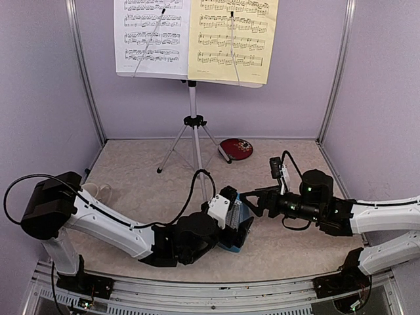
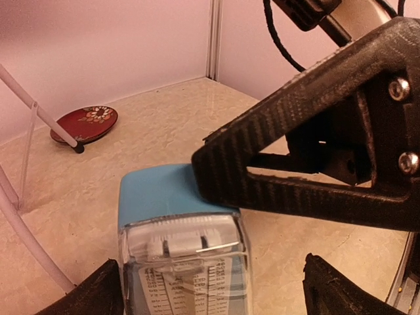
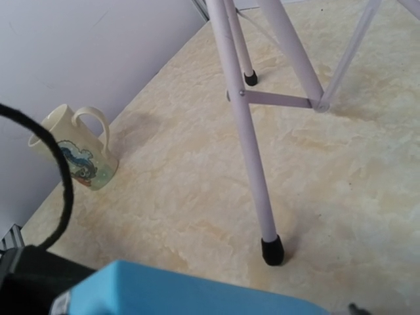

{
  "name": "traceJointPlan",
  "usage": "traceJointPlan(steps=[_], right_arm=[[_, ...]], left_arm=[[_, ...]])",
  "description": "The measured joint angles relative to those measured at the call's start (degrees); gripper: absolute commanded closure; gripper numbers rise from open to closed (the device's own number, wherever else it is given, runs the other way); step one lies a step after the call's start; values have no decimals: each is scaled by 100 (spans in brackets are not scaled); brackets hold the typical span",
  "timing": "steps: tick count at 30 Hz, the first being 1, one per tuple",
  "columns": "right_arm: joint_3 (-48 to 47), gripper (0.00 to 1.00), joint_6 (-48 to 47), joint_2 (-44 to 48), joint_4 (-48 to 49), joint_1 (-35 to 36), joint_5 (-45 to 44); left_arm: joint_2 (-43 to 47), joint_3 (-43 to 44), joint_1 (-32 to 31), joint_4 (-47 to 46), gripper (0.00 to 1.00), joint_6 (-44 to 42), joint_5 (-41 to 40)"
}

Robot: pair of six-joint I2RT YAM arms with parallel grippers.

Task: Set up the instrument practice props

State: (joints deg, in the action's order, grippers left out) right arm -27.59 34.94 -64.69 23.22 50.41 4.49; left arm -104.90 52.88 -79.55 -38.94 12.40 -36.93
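Left gripper (image 2: 210, 272) is at the metronome (image 2: 167, 190), jaws spread wide, one finger on each side of it. The finger (image 2: 341, 295) on one side stands clearly off the clear cover, so there is no grip. The metronome sits on the table (image 1: 131, 170), near the middle, in front of the tripod (image 1: 192, 134). Right gripper (image 1: 257, 200) reaches in from the other side, jaws apart and holding nothing, one black finger (image 2: 308, 164) across the blue top. I cannot tell whether it touches. Up on the stand (image 1: 216, 81), the white sheet (image 1: 152, 33) and yellow sheet (image 1: 233, 36) lie side by side. The red plate (image 1: 236, 148) lies by a back tripod leg, and the mug (image 3: 79, 154) is at the left wall.
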Motion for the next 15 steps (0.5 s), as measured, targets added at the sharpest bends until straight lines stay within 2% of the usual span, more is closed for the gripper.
traceJointPlan(steps=[4, 7, 15], right_arm=[[0, 10, -46, 96, -114, -9, 4], [0, 9, -92, 170, -214, -26, 46], [9, 8, -264, 295, -922, -35, 205]], left_arm=[[4, -55, 114, 22, 24, -44, 133], [52, -210, 310, 26, 30, -96, 531], [376, -603, 962, -48, 38, -758, 2341]])
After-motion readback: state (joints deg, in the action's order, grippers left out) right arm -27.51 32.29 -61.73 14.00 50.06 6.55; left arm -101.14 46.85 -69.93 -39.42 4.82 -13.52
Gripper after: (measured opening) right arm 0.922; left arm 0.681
